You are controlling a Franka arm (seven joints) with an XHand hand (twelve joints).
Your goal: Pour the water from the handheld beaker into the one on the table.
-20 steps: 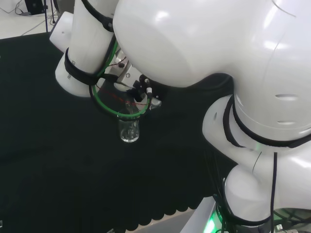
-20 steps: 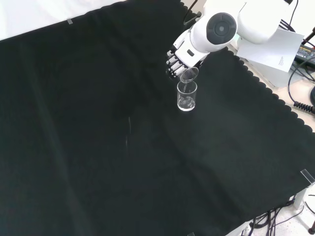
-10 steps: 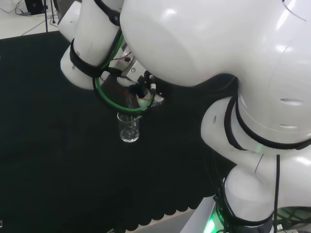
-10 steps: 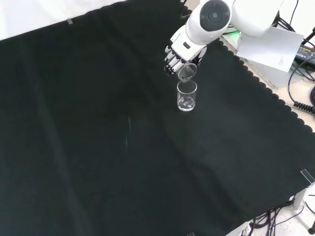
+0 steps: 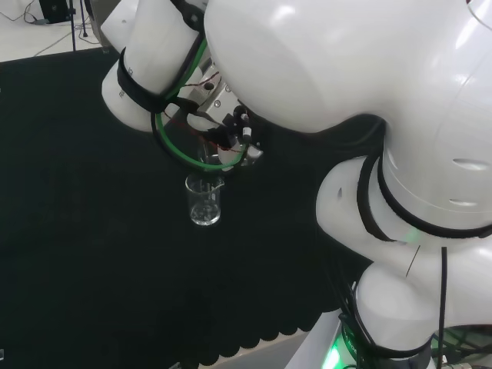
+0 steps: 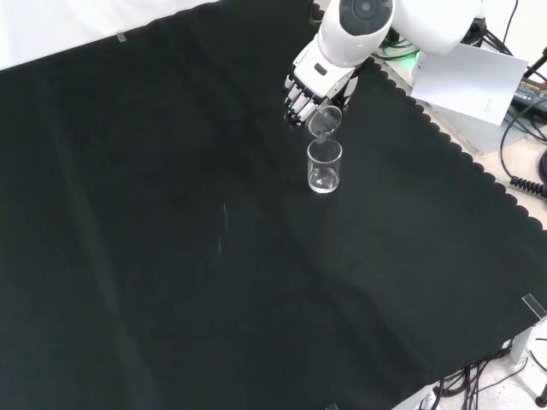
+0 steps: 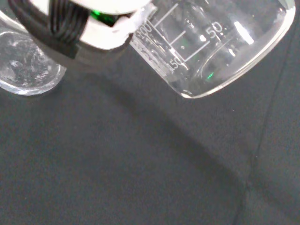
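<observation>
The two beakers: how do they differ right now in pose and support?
The handheld beaker is tipped, its mouth angled down over the other; the beaker on the table stands upright. The handheld one is off the cloth with the hand curled round it; the table one rests on the black cloth, untouched by the hand. The handheld one hangs just above the table one's rim. Both are clear glass.

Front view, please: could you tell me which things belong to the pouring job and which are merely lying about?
Job:
hand
handheld beaker, tilted above the other
beaker on the table, upright

Lying about:
white paper sheet, beyond the cloth's edge
cables, off the cloth
</observation>
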